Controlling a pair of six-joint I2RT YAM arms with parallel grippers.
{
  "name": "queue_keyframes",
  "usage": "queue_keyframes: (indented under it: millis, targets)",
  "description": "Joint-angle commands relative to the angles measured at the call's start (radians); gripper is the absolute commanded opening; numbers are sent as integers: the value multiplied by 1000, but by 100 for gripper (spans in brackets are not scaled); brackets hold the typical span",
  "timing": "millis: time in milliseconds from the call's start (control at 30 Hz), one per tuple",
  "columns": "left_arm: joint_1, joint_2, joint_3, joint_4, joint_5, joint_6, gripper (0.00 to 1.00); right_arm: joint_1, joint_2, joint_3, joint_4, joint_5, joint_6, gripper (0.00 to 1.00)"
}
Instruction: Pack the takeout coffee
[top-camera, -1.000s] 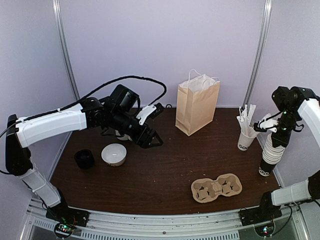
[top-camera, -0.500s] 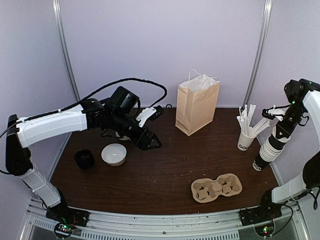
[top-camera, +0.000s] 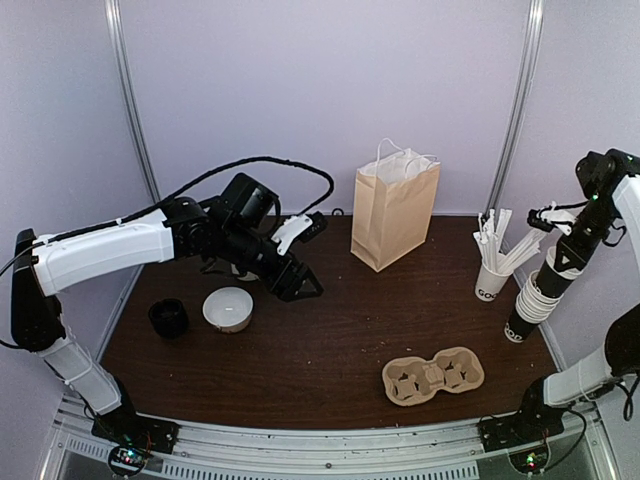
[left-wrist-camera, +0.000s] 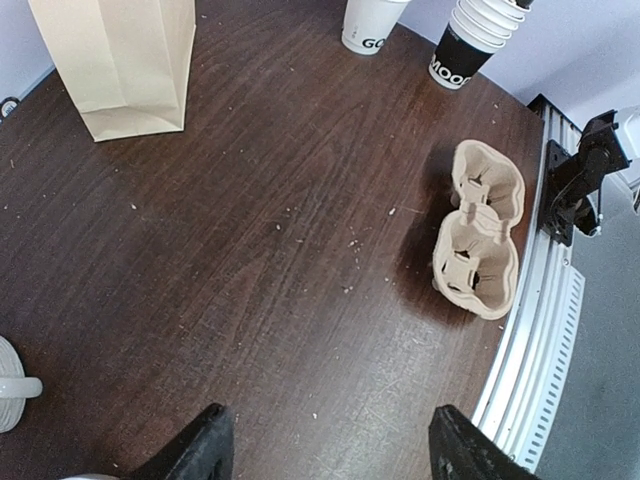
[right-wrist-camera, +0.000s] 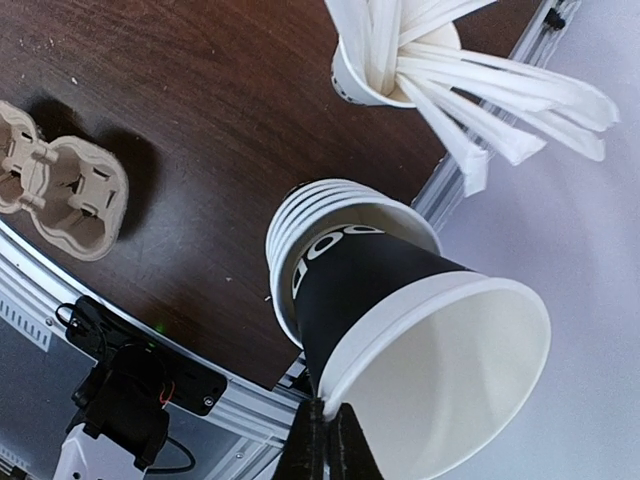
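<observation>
A short, round black object stands at the table's left edge, next to a white bowl (top-camera: 228, 308). My left gripper (top-camera: 300, 281) hovers open and empty above the table, to the right of the bowl; its fingers frame bare wood in the left wrist view (left-wrist-camera: 330, 455). My right gripper (top-camera: 570, 245) is shut on the white rim of the top paper cup (right-wrist-camera: 380, 290). That cup is pulled partly out of the leaning stack of cups (top-camera: 530, 310) at the right edge, and the pinch on its rim shows in the right wrist view (right-wrist-camera: 322, 425).
A brown paper bag (top-camera: 393, 215) stands upright at the back centre. A pulp cup carrier (top-camera: 433, 375) lies near the front right. A white cup of wrapped stirrers (top-camera: 492, 270) stands beside the stack. The table's right rail runs just past the stack.
My right gripper has moved up and to the right with the top cup's rim in it, tilting the stack. The left arm has barely moved.
</observation>
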Motion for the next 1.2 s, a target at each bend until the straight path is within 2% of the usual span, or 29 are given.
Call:
queue_keyframes:
  millis: [0, 133, 267, 500, 667, 800, 900, 1000, 1100, 1167]
  targets:
    - [-4, -19, 37, -17, -21, 31, 70, 13, -31, 110, -122, -3, -20, 0]
    - [-5, -34, 41, -17, -32, 39, 70, 59, -41, 198, -166, 18, 7, 0]
    - [-5, -46, 47, -20, -43, 45, 71, 133, -61, 208, -164, 96, 24, 0]
    - [-5, -81, 59, -84, -112, 66, 71, 263, -34, 283, -165, 75, 77, 0]
    - [-4, -127, 19, -84, -178, 68, 71, 384, -78, 269, -164, -126, -7, 0]
    - [-4, -148, 21, -90, -245, 45, 72, 463, -47, 272, -164, -194, -40, 0]
    - [-4, -185, 6, -61, -374, 31, 73, 526, 0, 264, -151, -211, -67, 0]
    - [-4, -284, -90, 73, -539, 44, 77, 595, 47, 245, -102, -209, -72, 0]
    - [-4, -378, -227, 250, -701, 45, 94, 661, 56, 187, 12, -186, -64, 0]
    - [0, -422, -310, 346, -798, 62, 98, 726, 40, 112, 148, -137, -35, 0]
